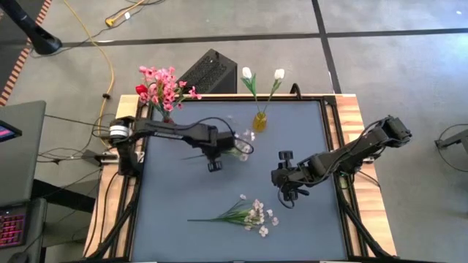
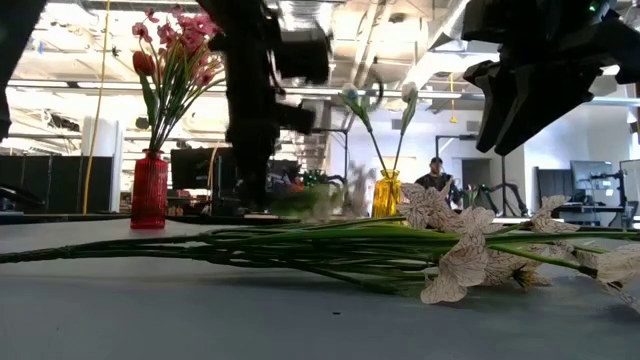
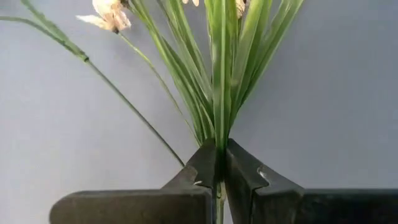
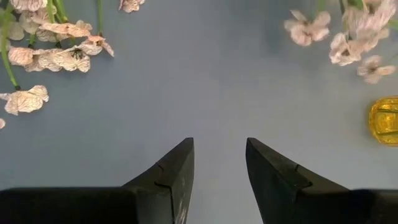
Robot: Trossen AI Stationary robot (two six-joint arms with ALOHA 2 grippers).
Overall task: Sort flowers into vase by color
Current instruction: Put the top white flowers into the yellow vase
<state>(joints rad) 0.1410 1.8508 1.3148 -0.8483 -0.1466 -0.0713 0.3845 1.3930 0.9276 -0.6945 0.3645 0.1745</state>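
Lighting: even and bright on my table mat (image 1: 219, 183), shadows faint. Low view: backlit by ceiling lamps; my arms show as near-black silhouettes, the left one blurred. Foreground pale blossoms (image 2: 455, 270) soft, out of focus. Wrist views: flat light, my fingers (image 4: 168, 174) dark, far blossoms slightly soft. Glare: mild on the yellow vase (image 2: 386, 195).

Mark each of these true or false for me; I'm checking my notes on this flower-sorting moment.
1. The left gripper is shut on a pale flower spray. True.
2. The right gripper holds a flower. False: it is open and empty above the mat.
3. The yellow vase holds two white tulips. True.
4. The red vase is empty. False: it holds pink flowers and a red bud.
5. Another pale spray lies on the mat. True.
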